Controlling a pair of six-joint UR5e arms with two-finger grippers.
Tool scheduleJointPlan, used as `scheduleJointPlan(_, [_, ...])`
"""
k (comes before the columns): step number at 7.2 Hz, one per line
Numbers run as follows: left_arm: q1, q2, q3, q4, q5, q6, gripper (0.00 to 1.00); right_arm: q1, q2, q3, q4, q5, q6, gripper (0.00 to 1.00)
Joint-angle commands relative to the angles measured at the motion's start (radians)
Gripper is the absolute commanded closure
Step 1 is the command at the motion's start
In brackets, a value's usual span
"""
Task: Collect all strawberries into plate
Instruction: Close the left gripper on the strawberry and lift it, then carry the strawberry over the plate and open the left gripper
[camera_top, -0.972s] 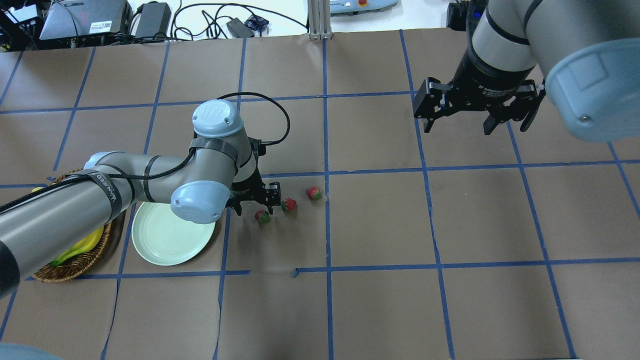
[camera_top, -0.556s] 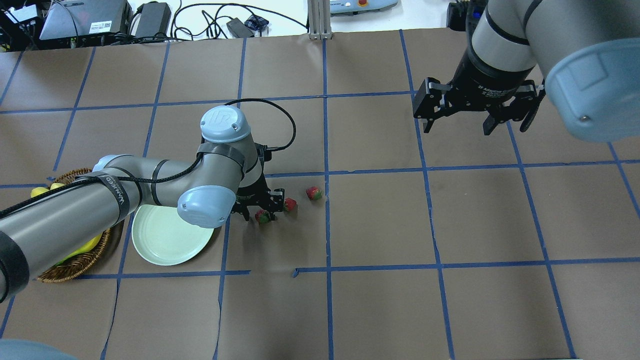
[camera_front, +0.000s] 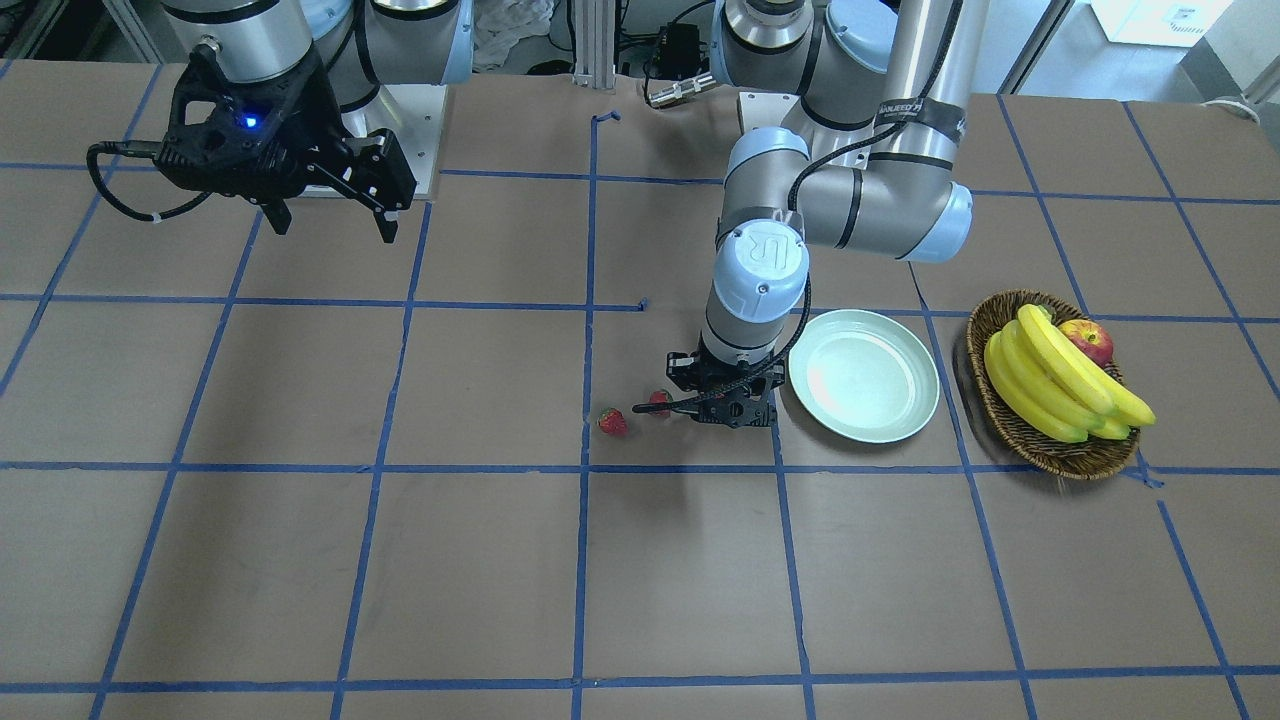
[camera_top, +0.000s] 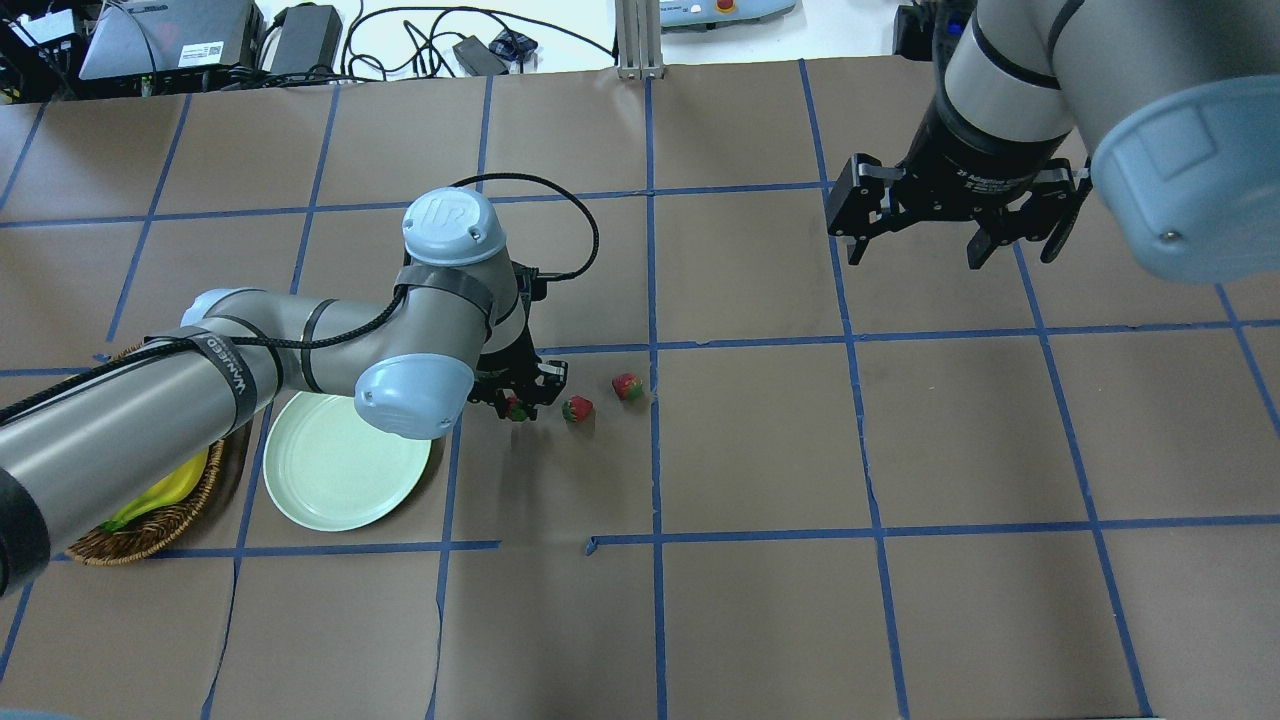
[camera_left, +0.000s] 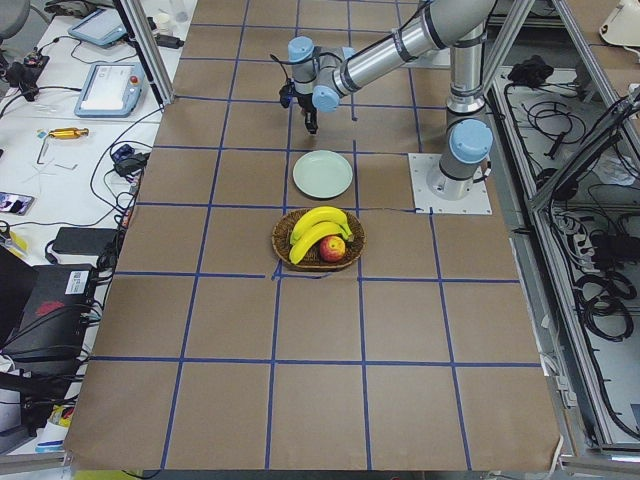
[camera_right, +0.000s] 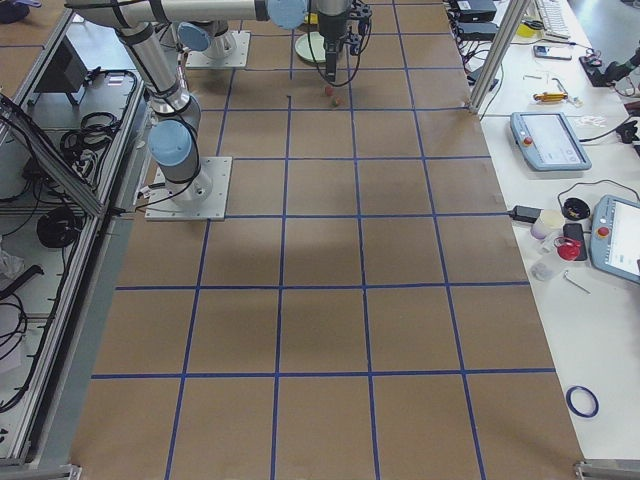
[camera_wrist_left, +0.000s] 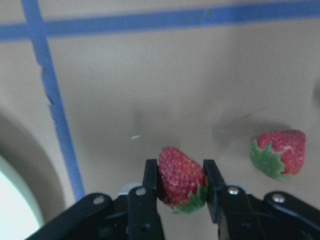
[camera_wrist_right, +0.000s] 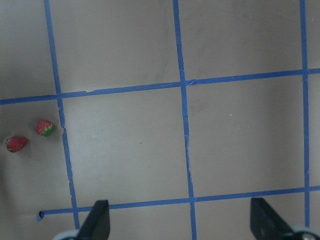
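My left gripper (camera_top: 516, 398) is shut on one strawberry (camera_wrist_left: 180, 177), held a little above the brown paper just right of the pale green plate (camera_top: 330, 490). The held berry also shows in the overhead view (camera_top: 515, 408). Two more strawberries lie on the table to its right, one close (camera_top: 577, 408) and one further off (camera_top: 628, 386). They show in the front view too (camera_front: 659, 402) (camera_front: 612, 421), with the plate (camera_front: 865, 375) beside my left gripper (camera_front: 725, 408). My right gripper (camera_top: 915, 248) is open and empty, high over the far right squares.
A brown wicker basket (camera_front: 1030, 450) with bananas (camera_front: 1050, 380) and a red apple (camera_front: 1087, 338) stands beyond the plate on my left side. Blue tape lines grid the brown paper. Cables and devices lie past the table's far edge.
My left gripper has shut on the strawberry nearest the plate and raised it off the paper. The other two strawberries and the right arm have not moved.
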Motion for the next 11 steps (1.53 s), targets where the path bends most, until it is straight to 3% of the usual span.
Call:
scheduleJointPlan(1, [0.096,0.057,0.008,-0.101,0.098,0.127,0.92,0.001,-0.001,0.000,0.000,0.000,0.000,0.00])
scheduleJointPlan(4, [0.292,0.101,-0.055,-0.117,0.100,0.391,0.90,0.001,0.002,0.001,0.000,0.000,0.000,0.00])
scheduleJointPlan(5, [0.329,0.101,-0.064,-0.118,0.099,0.408,0.81,0.001,0.000,0.001,0.000,0.000,0.000,0.00])
scheduleJointPlan(6, [0.331,0.080,-0.102,-0.118,0.096,0.415,0.28,0.001,0.000,0.001,0.000,0.000,0.000,0.00])
scheduleJointPlan(7, [0.331,0.080,-0.126,-0.109,0.095,0.421,0.11,0.001,0.000,0.001,-0.002,0.000,-0.002,0.00])
scheduleJointPlan(8, [0.331,0.084,-0.120,-0.106,0.092,0.415,0.03,0.001,0.002,0.001,-0.002,-0.002,-0.002,0.00])
scheduleJointPlan(11, [0.136,0.063,0.010,-0.090,0.025,0.128,0.04,0.001,0.000,0.001,0.000,-0.002,0.000,0.00])
